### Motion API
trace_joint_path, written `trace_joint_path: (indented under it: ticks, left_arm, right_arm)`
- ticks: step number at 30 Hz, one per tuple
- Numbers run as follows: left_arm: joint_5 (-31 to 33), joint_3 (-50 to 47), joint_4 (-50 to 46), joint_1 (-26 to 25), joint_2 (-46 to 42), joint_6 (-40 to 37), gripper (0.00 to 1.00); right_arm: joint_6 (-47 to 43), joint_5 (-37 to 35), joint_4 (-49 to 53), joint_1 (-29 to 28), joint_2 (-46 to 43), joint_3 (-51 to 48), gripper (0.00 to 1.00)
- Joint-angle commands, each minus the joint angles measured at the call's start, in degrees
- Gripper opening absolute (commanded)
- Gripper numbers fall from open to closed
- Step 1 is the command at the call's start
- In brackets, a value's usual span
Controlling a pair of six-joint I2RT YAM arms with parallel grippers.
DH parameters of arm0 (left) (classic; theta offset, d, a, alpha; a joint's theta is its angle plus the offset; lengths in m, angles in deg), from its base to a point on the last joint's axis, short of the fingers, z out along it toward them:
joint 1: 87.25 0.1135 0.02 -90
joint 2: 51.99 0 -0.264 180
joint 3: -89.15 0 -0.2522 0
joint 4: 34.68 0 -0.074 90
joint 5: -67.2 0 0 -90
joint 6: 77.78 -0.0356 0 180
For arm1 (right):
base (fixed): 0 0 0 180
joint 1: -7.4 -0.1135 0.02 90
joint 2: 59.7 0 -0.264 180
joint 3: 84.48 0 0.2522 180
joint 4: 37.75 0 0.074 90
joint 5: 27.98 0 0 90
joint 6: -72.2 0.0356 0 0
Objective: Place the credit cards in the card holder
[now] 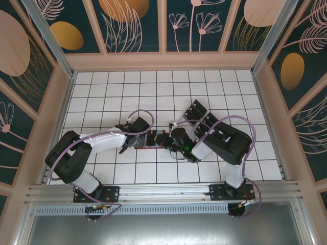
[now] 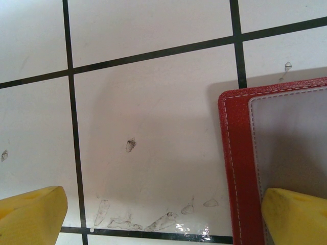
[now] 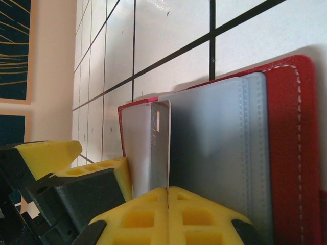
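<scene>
Card holder [image 2: 236,163] lies open flat, long axis running left-right.

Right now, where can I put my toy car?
Bare: the far tiles by the back wall, and the tiles along the left wall. Crowded: the middle, where the left hand and right hand meet at the red card holder, beside the card rack.

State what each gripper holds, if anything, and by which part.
The right gripper pinches a credit card by one end, over the open card holder. The left gripper is open, holding nothing.
</scene>
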Motion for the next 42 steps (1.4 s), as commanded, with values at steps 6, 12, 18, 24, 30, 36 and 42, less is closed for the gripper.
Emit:
trace_joint_path:
  ticks: [6,12,18,24,30,36,42]
  left_arm:
    - [0.2,-0.41,-1.78,0.04,2.49,-0.1,0.98]
    - [0.13,-0.39,-1.66,0.08,2.49,-0.1,0.99]
    - [0.06,-0.24,-1.63,0.06,2.41,-0.1,0.98]
    - [0.07,-0.33,-1.7,0.02,2.45,-0.14,0.99]
    - [0.06,-0.3,-1.74,0.08,2.31,-0.01,0.99]
    - [0.05,-0.29,-1.74,0.06,2.31,0.08,0.98]
    - [-0.29,-0.19,-1.56,0.03,2.14,0.21,0.99]
  right_arm:
    - [-0.48,1.54,1.21,0.12,1.7,1.45,0.0]
    - [-0.22,2.17,1.86,0.13,1.35,1.38,0.0]
    - [0.14,1.75,2.28,0.05,-0.49,-0.39,0.0]
    - [0.27,2.07,2.37,0.03,-0.84,-1.01,0.0]
    - [0.52,2.51,2.44,-0.04,-0.37,-0.51,0.0]
    - [0.17,2.69,3.03,-0.04,0.52,0.94,0.0]
    - [-0.3,3.03,4.28,-0.04,1.41,2.8,0.0]
